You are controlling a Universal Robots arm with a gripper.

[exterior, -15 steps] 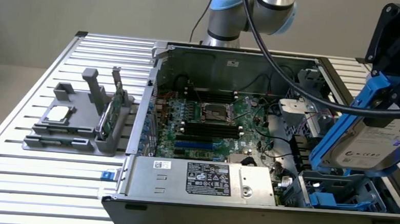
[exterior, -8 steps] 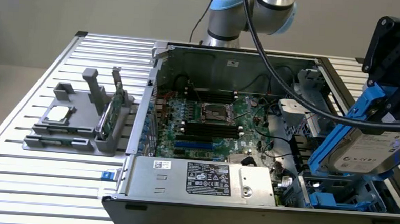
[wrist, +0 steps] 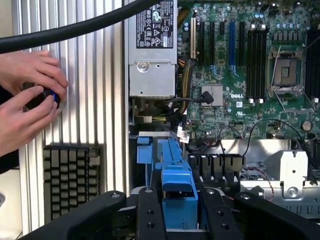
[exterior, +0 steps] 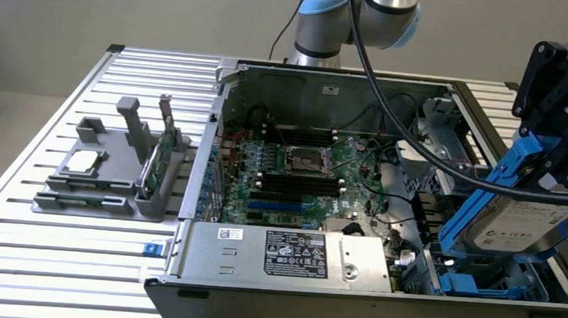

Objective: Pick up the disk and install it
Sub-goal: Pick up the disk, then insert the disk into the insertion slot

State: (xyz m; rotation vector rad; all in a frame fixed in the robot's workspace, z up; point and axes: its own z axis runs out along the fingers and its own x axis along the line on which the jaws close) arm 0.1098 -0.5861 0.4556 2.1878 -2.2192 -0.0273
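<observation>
Pincer is recorded at the exterior view's right edge, closed on the disk by its blue carrier. The disk is held tilted, label face exposed, with its lower end over the blue-lined drive bay in the lower right corner of the open computer case. Contact between disk and bay cannot be determined. In the wrist view the black fingers are seen clamped on either side of the blue carrier of the disk.

The case is laid flat on a slatted metal counter. The motherboard is exposed at the centre of the frame, and a labelled power supply is mounted along the case's lower edge. A black cable is run from the robot arm at the top of the frame across the case toward the pincer.

At the exterior view's left, right beside the case, a grey holder is set on the counter. A square silver processor chip is seated flat on it, and a green circuit card is stood on edge in a slot beside it.

In the wrist view, a person's hands are noted on the counter, closed around a small dark object, near a keyboard.
</observation>
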